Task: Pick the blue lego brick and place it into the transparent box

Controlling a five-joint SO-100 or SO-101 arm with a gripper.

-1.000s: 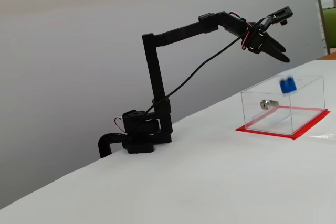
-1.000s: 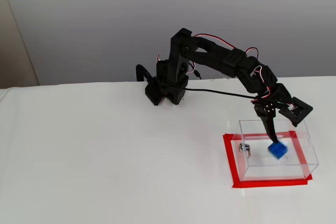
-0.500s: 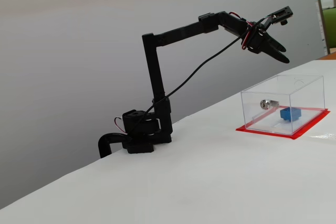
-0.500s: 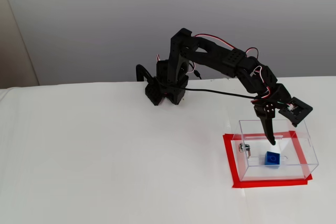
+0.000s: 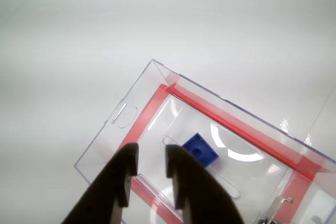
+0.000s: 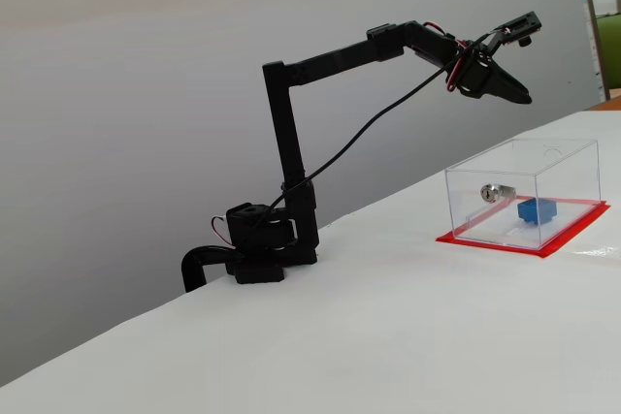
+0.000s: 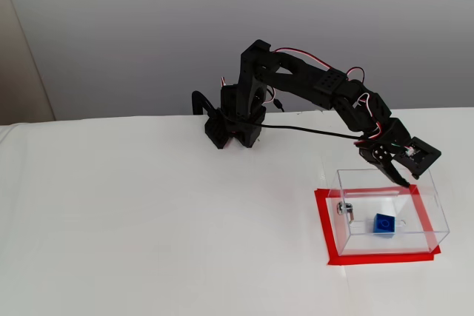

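Brick (image 5: 199, 149), blue and studded, lies on the floor of the clear box (image 5: 157, 80), free of the walls and well below the hand (image 5: 151, 162), as both fixed views also show (image 6: 537, 210) (image 7: 383, 223). Box (image 7: 429, 190) sits within a red tape outline on the white bench (image 7: 148, 242), with a small silver fitting (image 7: 346, 209) at one end wall, beside the brick. Hand hangs above the box's rim (image 6: 519, 96) (image 7: 402, 180), its two dark fingers (image 5: 123, 174) slightly parted and gripping nothing.
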